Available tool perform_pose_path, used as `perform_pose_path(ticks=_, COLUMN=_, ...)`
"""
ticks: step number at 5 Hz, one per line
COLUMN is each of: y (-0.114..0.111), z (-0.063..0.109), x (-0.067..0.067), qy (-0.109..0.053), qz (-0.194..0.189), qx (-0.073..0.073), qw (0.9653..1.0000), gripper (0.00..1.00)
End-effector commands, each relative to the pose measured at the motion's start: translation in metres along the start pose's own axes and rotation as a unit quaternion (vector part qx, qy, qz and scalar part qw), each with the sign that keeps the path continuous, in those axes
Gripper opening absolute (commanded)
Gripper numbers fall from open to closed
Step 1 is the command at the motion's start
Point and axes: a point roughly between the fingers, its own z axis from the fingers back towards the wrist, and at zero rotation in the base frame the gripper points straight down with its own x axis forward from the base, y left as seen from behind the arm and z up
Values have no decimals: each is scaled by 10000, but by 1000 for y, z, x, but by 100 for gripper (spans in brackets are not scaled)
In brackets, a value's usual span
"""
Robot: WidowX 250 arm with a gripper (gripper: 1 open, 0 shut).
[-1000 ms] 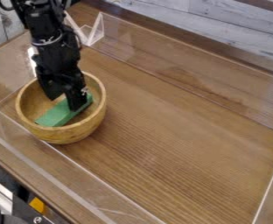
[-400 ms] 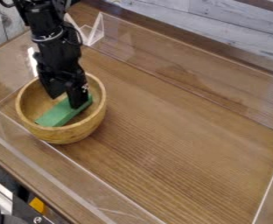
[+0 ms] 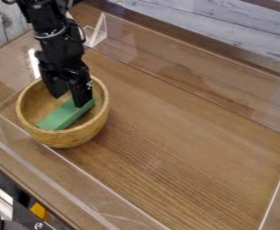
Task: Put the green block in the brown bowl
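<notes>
The brown bowl (image 3: 40,130) sits at the left of the wooden table, round with thick light-brown walls. Inside it lies the green block (image 3: 65,116), a flat bright green bar resting tilted against the bowl's inner right side. My gripper (image 3: 68,94) hangs over the bowl just above the block's far end, its black fingers spread apart with nothing between them. The upper end of the block is partly hidden behind the fingers.
Clear acrylic walls (image 3: 167,49) ring the table, with a low clear edge (image 3: 94,189) along the front. A small clear bracket (image 3: 97,34) stands behind the arm. Wood tabletop (image 3: 190,126) stretches to the right of the bowl.
The gripper has risen slightly above the bowl and stays open. The green block lies in the bowl as before.
</notes>
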Motion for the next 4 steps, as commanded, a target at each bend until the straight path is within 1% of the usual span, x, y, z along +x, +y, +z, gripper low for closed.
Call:
perform_pose_path(ticks=1, y=-12, z=17, x=9, qy=-189, qz=-27, qx=52, qw=9998, gripper=100)
perform_pose_path(ticks=2, y=-28, z=24, x=13, qy=-213, qz=-63, qx=11, qw=9998, gripper=100)
perform_pose_path(ticks=3, y=-45, z=35, x=20, qy=-296, qz=-152, qx=-11, qw=9994, gripper=100)
perform_pose_path(ticks=4, y=-42, z=44, x=30, qy=-379, qz=-22, qx=-3, qw=9993, gripper=0)
